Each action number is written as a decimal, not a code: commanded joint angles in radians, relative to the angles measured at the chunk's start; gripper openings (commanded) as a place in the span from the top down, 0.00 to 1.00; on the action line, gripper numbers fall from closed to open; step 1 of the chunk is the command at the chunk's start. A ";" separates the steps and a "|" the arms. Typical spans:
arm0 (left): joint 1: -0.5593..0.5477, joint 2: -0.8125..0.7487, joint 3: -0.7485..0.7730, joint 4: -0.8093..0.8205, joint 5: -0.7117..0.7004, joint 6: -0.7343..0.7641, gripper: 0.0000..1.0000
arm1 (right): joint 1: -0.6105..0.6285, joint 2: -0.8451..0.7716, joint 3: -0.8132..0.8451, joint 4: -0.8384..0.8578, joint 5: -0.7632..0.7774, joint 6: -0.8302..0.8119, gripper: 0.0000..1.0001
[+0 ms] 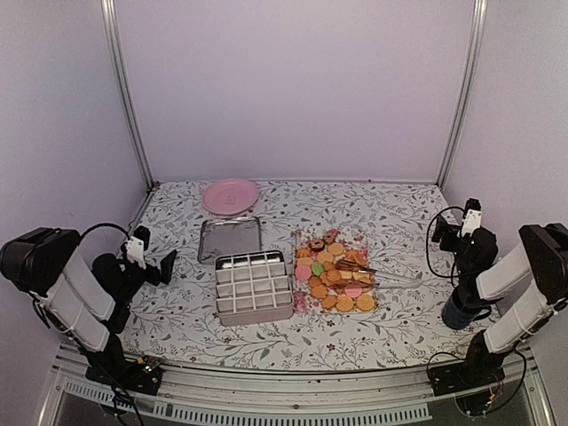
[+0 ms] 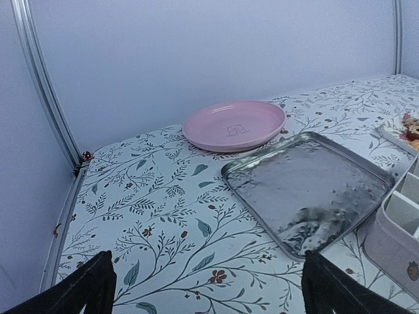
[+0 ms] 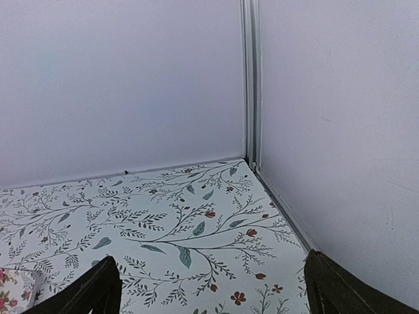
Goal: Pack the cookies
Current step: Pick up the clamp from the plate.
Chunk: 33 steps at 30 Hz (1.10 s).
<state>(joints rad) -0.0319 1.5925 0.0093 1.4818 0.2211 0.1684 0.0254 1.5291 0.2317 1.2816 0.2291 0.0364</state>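
The cookies (image 1: 335, 275) lie in a heap on a clear tray right of the table's middle: mostly golden-orange, a few pink, one green, some dark brown. A few of them (image 2: 411, 127) show at the right edge of the left wrist view. A pale box with a grid of compartments (image 1: 254, 286) stands just left of the heap. My left gripper (image 1: 164, 266) hangs open at the table's left side, pointing toward the back wall, with nothing between its fingers (image 2: 91, 288). My right gripper (image 1: 439, 229) is open at the far right, facing the back right corner, empty.
A flat metal tray (image 1: 230, 239) lies behind the box, and a large pink plate (image 1: 230, 196) sits behind that near the back wall. A thin tool (image 1: 373, 271) rests across the cookie heap. Walls and metal posts close in the table.
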 commanded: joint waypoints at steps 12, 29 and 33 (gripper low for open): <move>0.078 -0.221 0.053 0.042 -0.083 -0.131 0.01 | 0.018 -0.320 0.445 -0.834 -0.198 0.171 0.01; -0.053 -0.215 0.812 -1.432 -0.075 0.297 0.01 | 0.280 -0.315 0.597 -1.460 -0.650 -0.244 0.05; -0.054 -0.215 0.932 -1.691 0.009 0.353 0.00 | 0.336 -0.299 0.621 -1.627 -0.612 -0.340 0.09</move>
<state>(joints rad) -0.0830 1.3766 0.8433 0.1905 0.1463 0.4213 0.3195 1.2301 0.8047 -0.1329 -0.3874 -0.1802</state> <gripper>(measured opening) 0.995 0.918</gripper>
